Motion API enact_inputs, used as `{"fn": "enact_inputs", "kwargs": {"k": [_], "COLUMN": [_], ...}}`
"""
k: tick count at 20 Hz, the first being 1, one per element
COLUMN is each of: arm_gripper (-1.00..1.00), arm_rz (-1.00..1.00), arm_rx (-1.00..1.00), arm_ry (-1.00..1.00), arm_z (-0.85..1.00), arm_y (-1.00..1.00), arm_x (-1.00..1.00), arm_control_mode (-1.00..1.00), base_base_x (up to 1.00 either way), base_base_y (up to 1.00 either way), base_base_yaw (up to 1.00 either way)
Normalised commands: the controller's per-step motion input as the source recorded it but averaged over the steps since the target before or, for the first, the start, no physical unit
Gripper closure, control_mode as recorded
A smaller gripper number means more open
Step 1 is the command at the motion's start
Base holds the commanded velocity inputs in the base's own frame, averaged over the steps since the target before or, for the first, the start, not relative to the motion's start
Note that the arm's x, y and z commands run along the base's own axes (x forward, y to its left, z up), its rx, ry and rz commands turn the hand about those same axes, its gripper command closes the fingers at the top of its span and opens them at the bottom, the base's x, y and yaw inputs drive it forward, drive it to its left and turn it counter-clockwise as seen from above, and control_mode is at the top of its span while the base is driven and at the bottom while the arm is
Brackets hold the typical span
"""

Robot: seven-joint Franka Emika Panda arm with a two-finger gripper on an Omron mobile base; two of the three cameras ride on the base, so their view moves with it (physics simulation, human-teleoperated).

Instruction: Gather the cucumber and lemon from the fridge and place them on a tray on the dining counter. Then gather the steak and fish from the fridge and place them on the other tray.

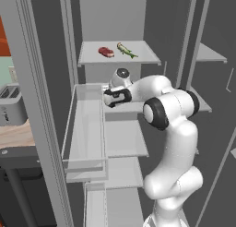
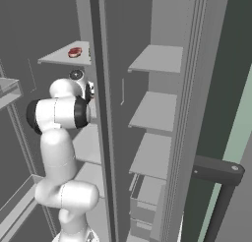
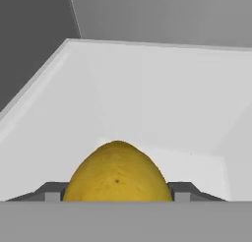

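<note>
The lemon [image 3: 117,172] is sitting on a white fridge shelf [image 3: 147,103], directly between the two dark fingertips [image 3: 53,192] of the gripper [image 3: 117,193] as the hand view is showing it; the yellow fruit is filling the whole gap, and each tip is lying right against a flank of the fruit. Whether the jaws are already pressing on the lemon or merely flanking it cannot be told. In the left base view the white arm [image 1: 173,143] is rising from the lower right and reaching leftward into the open fridge, with its hand [image 1: 116,96] hanging over a middle shelf just beside a clear-walled door bin [image 1: 85,129]. On the upper shelf [image 1: 118,55] above the hand, the red steak [image 1: 106,51] and the greenish fish [image 1: 126,50] are lying side by side, near each other but apart. In the right base view the steak [image 2: 75,52] is showing on that same upper shelf, above the arm's elbow. A toaster [image 1: 10,104] is standing on a counter to the left of the fridge.
</note>
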Motion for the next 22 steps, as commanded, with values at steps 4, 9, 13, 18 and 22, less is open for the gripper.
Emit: {"fn": "enact_inputs", "kwargs": {"k": [4, 9, 13, 18, 22], "arm_gripper": [1.00, 1.00, 1.00, 1.00, 1.00], "arm_rz": [-0.04, -0.02, -0.04, -0.04, -0.08], "arm_rx": [0.00, 0.00, 0.00, 0.00, 0.00], "arm_ry": [-0.25, -0.24, -0.10, 0.03, 0.16], "arm_z": [0.05, 0.58, 1.00, 0.97, 0.89], "arm_y": [-0.24, -0.30, -0.06, -0.01, -0.12], "arm_x": [-0.82, -0.94, -0.85, -0.70, -0.65], "arm_control_mode": [-1.00, -1.00, -1.00, -1.00, -1.00], "base_base_x": [0.00, 0.00, 0.00, 0.00, 0.00], "base_base_y": [0.00, 0.00, 0.00, 0.00, 0.00], "base_base_yaw": [0.00, 0.00, 0.00, 0.00, 0.00]}}
